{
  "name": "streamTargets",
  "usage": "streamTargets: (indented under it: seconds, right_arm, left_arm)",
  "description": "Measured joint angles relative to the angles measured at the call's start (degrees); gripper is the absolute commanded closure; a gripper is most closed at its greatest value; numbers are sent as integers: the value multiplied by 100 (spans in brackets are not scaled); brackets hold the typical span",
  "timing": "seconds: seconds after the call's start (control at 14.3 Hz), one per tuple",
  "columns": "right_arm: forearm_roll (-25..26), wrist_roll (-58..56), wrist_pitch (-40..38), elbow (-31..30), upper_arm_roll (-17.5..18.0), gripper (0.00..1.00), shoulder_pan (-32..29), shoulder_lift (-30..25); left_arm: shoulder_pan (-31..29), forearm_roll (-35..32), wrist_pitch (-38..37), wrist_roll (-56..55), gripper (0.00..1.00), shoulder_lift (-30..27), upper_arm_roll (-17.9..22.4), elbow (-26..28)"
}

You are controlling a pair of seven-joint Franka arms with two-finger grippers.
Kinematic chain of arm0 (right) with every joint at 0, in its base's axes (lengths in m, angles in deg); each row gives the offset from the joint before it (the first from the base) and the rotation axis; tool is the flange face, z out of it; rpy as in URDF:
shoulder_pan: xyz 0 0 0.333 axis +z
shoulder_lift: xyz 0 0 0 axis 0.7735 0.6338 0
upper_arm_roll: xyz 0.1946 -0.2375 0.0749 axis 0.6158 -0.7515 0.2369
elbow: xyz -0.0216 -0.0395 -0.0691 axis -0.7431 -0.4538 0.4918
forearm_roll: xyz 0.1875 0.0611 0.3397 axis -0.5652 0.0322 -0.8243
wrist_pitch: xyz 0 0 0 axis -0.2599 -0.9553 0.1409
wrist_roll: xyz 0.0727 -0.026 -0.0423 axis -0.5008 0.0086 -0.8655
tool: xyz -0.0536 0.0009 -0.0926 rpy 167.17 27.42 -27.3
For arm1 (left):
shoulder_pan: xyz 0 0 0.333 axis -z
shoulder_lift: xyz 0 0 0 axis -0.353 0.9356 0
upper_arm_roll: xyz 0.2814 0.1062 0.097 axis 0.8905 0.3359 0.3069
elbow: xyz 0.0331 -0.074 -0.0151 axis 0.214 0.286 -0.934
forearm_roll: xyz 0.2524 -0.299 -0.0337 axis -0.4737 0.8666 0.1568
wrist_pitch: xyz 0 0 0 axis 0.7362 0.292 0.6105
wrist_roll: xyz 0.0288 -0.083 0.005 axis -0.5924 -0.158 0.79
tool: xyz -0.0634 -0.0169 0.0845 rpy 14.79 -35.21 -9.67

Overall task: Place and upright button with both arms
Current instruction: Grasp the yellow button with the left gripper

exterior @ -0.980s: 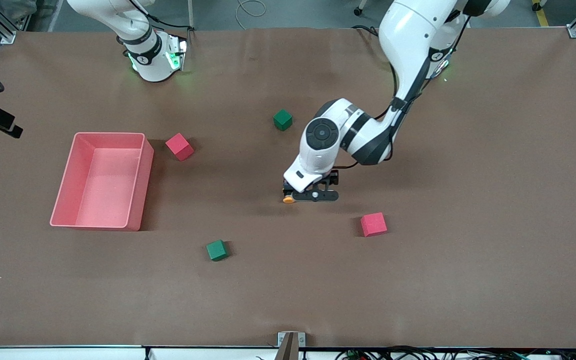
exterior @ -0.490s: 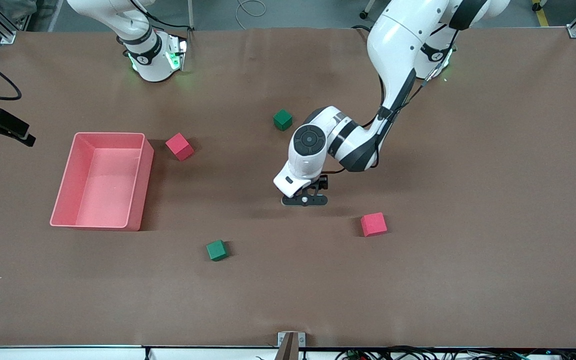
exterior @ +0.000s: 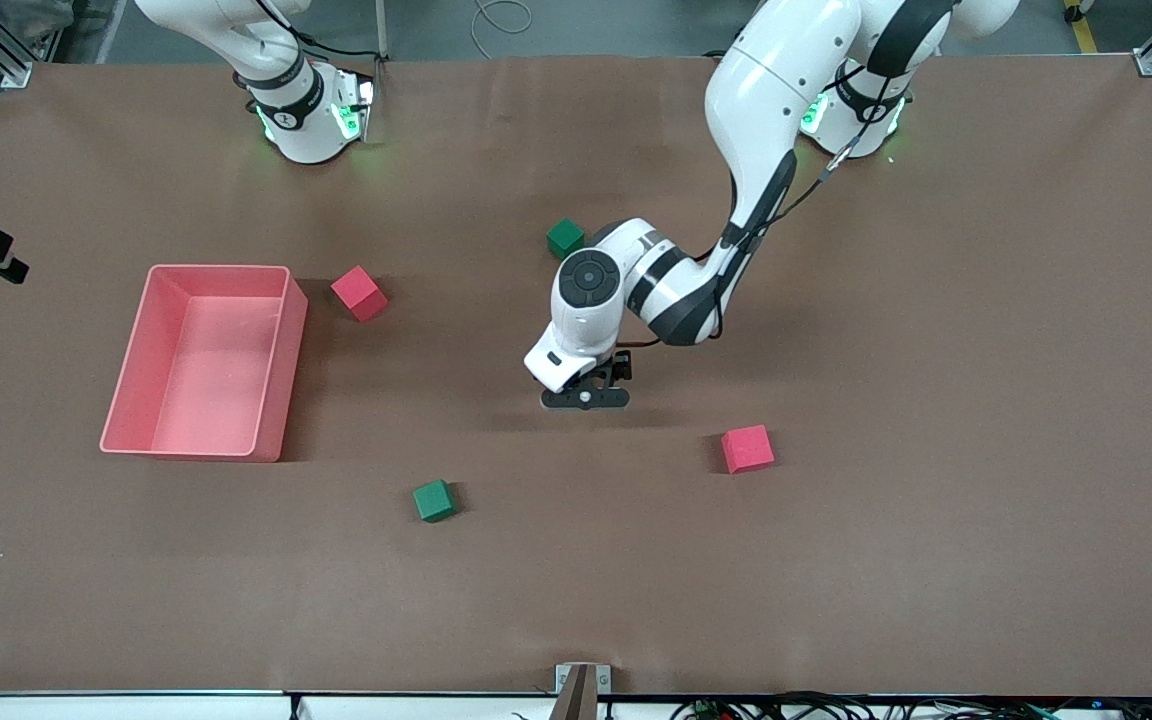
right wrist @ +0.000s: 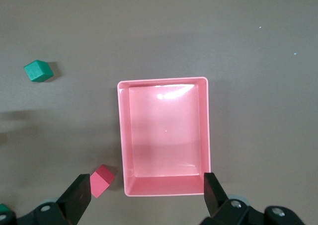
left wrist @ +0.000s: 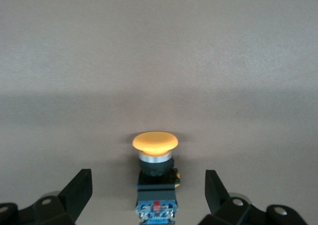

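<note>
The left pincer (exterior: 584, 398) sits low at the middle of the worktop (exterior: 936, 330), fingers (left wrist: 77, 192) spread wide on either side of the button (left wrist: 155, 175), which lies on the mat between them without touching either. The right pincer (right wrist: 146, 197), also wide and holding nothing, waits over the pink bin (right wrist: 164, 135); in the front view a green cube (exterior: 433, 500) lies at about seven o'clock from the left pincer.

The left tool (exterior: 584, 397) has slid toward the right arm's end — covering the button (left wrist: 155, 171).
</note>
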Motion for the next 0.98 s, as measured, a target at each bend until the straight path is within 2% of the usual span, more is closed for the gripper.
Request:
streamTargets:
  seconds: [0.28, 0.42, 0.63, 0.84, 0.98]
  right_arm:
    - [0, -5, 65, -4, 87, 0, 29, 40]
    - [0, -6, 21, -5, 113, 0, 43, 58]
    - [0, -11, -44, -5, 119, 0, 45, 57]
    - [1, -11, -53, -4, 114, 0, 45, 57]
    - [72, -11, -57, -5, 113, 0, 45, 57]
  left_arm:
    - [319, -46, 180, -21, 2, 247, 311, -21]
    - [386, -46, 214, -22, 9, 285, 379, -48]
    - [385, -46, 222, -47, 33, 288, 388, -79]
    - [384, -46, 314, -118, 51, 288, 392, -86]
    - [384, -46, 320, -124, 59, 288, 395, -86]
